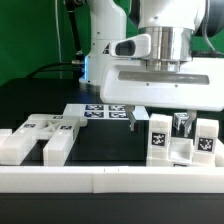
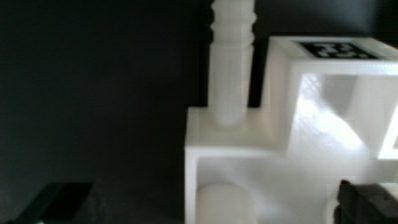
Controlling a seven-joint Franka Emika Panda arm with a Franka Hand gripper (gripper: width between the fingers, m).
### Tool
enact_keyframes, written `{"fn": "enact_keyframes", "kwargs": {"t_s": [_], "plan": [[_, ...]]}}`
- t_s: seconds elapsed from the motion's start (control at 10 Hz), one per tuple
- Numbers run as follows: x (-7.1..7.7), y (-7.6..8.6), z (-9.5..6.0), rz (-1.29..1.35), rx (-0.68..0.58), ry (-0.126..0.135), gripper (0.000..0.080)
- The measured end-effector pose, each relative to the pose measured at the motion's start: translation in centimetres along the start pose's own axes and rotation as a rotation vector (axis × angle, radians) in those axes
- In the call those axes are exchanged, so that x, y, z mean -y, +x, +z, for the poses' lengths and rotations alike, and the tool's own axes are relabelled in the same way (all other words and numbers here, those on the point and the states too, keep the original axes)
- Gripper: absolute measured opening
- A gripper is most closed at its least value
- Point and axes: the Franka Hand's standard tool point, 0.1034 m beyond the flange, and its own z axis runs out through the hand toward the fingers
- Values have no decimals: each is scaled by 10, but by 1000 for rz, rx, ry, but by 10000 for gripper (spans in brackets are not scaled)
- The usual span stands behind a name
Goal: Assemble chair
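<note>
Task thing: the chair is not yet built. It is present only as loose white parts in two groups on the black table (image 1: 100, 150), both just behind the rail (image 1: 110, 180) that runs along the table edge nearest the exterior camera.
Left group: slotted pieces (image 1: 40, 135) lie flat toward the exterior view's left end of that edge.
Right group: a middle block (image 1: 158, 138) stands upright directly below the arm. An outer block (image 1: 205, 140) stands toward the exterior view's right. Each carries a square tag, and whether they touch cannot be told.
Marker board: the marker board (image 1: 105, 110) lies flat near the middle of the table, behind both groups.
Gripper: the gripper (image 1: 160, 122) hangs low over the right group with its jaws spread wide and nothing held.
Wrist view: the dark fingers (image 2: 63, 200) stand on either side of a stepped piece (image 2: 267, 150). The one finger shown clearly has a gap between it and the piece. A slim round post (image 2: 231, 50) rises just beside a tagged face.
Step in hand: judged to be an early pick, with the open jaws lined up over one part of the right group. No joined parts can be made out.
Next move: it probably calls for a straight descent until the fingers flank flat sides. The jaws would then close squarely, clear of the post and the neighbouring block, so nothing is knocked over.
</note>
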Motion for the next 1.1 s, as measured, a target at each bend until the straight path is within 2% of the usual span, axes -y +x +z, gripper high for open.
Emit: {"fn": "enact_keyframes", "kwargs": {"t_s": [0.4,0.8,0.9,1.0,1.1], "plan": [[3,-2,15,-12,11,-10,648],[0,-7,27,-17,25,-23,648],[-1,-8,29,-17,28,-25,607],[-1,-8,30,-17,29,-25,607],[-2,-8,30,-17,30,-26,432]]}}
